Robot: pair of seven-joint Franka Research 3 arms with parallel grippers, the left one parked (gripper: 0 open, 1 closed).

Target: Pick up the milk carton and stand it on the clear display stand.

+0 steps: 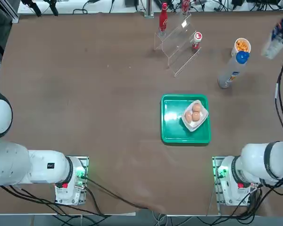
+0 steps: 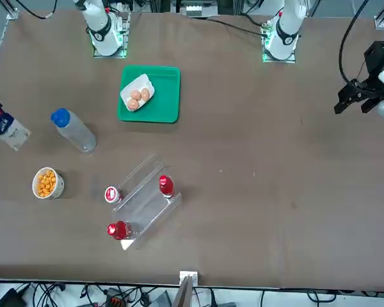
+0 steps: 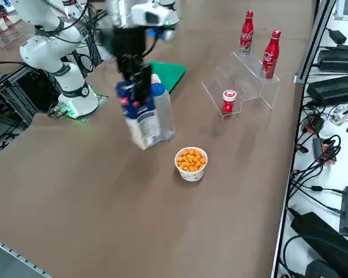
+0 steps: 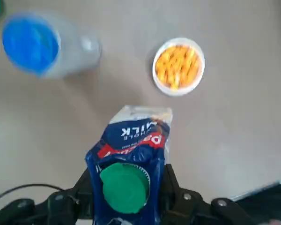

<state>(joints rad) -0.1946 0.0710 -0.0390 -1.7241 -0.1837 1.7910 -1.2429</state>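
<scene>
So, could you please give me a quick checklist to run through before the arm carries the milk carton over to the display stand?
1. Grip: right gripper shut on the milk carton, fingers on both sides: ok.
2. Carton off the table: lifted in the right side view: ok.
3. Carton upright: hangs tilted: not ok.
4. Room on the clear display stand: two red bottles and a red can stand on it, bare step between: ok.
5. Path: tall bottle and snack cup close by: cannot tell.
</scene>
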